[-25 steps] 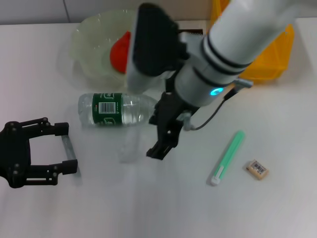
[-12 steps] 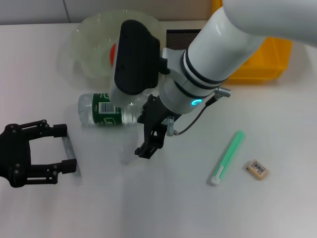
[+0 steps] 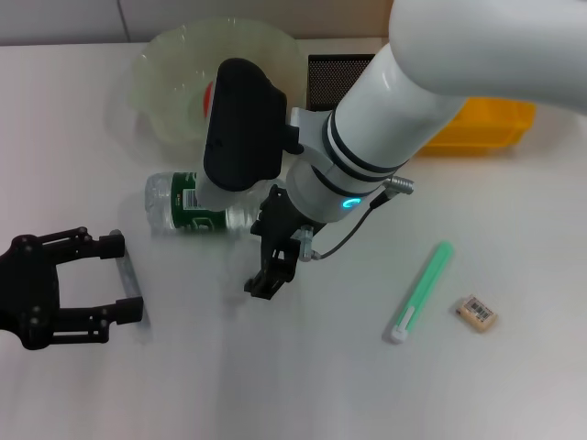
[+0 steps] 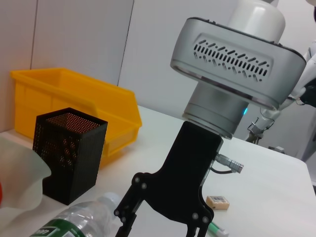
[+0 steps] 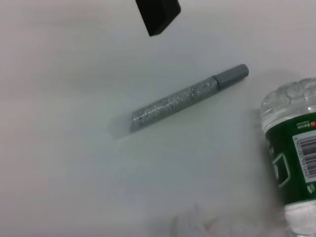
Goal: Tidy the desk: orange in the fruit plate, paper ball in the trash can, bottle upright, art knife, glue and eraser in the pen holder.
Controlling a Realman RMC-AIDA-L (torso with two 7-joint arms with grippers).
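Right gripper [image 3: 266,275] hangs over the tabletop [image 3: 275,385] just beside the lying bottle [image 3: 197,203], fingers wide apart and empty. Left gripper [image 3: 110,280] rests open, empty, beside a grey pen-like stick [image 5: 185,101]. Best approach: straddle the paper ball squarely before closing.

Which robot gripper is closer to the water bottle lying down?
The right. The right gripper hangs just in front of the bottle; the left gripper sits farther off, toward the table's near left.

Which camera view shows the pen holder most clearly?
The left wrist view: the black mesh pen holder stands whole before the trash can. The head view shows only its top, partly behind the right arm. The right wrist view misses it.
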